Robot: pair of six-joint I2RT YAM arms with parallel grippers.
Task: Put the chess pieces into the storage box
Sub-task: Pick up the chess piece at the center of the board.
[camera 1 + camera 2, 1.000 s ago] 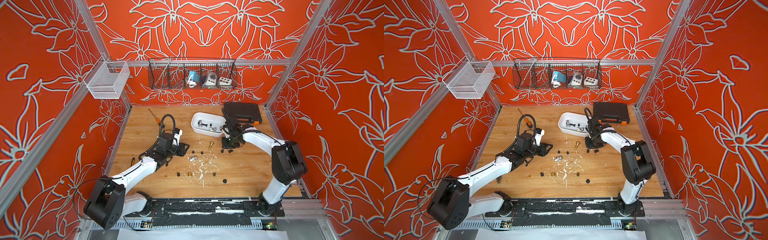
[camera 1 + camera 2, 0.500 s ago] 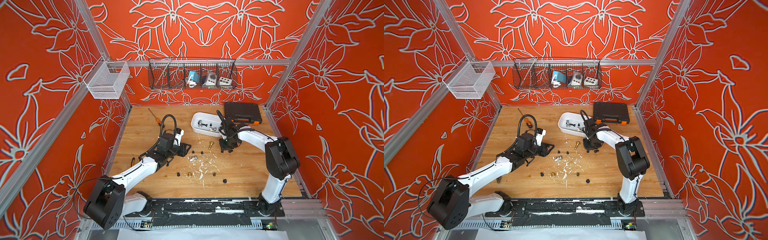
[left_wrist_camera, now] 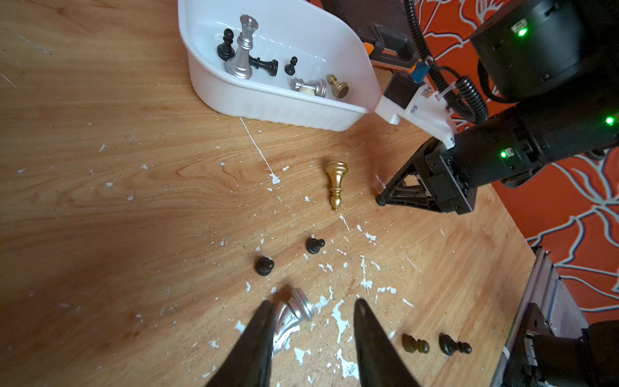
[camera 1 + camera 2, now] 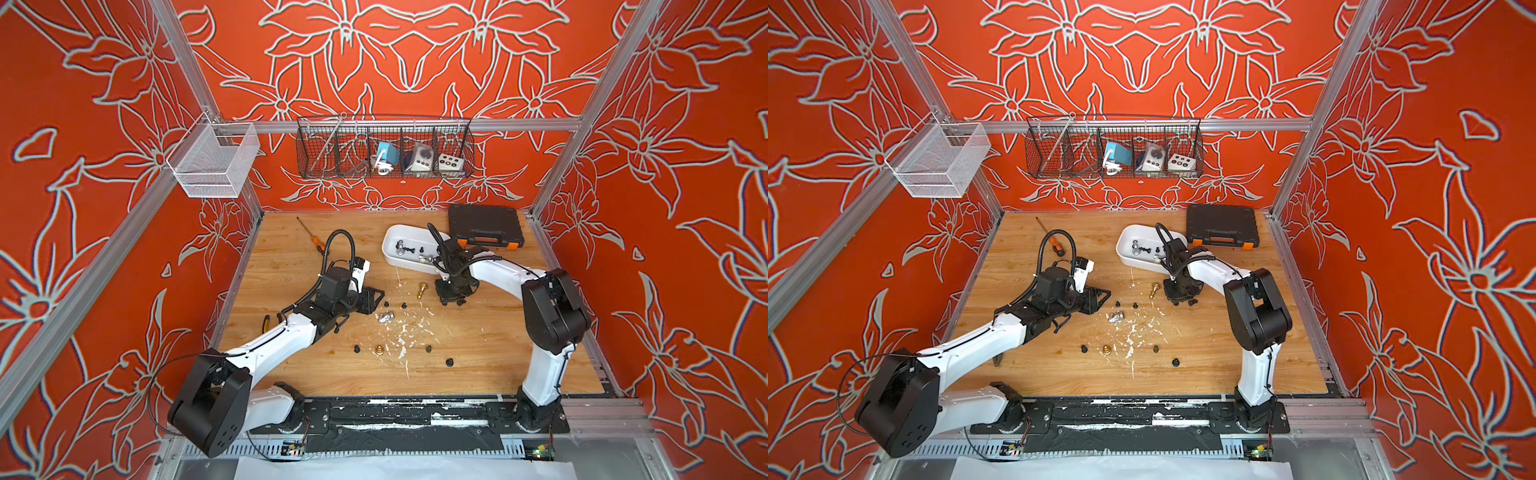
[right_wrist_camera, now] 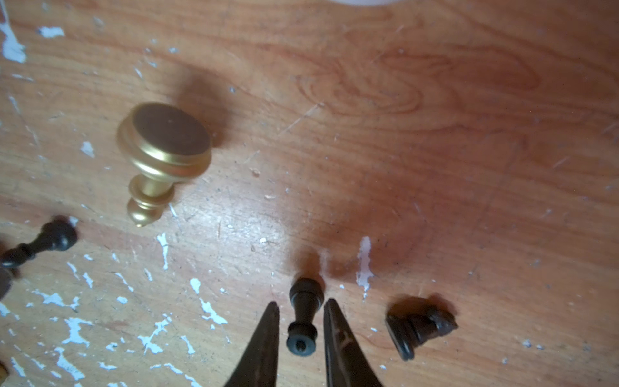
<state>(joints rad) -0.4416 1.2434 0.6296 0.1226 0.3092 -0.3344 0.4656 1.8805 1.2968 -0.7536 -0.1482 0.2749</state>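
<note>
Right wrist view: right gripper narrowly parted astride a fallen black pawn, not clamped.
Left gripper wider, beside a silver piece; storage box near the paint-flecked worktop's far edge; orange walls.

The storage box lies behind scattered chess pieces; toolcase beside it.

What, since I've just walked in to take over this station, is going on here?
Two robot arms are clearing chess pieces off the wooden table into the white storage box, which already holds several. The right gripper is down at the table, jaws open either side of a fallen black pawn. The left gripper is open beside a toppled silver piece. A gold piece and other pawns lie loose.
</note>
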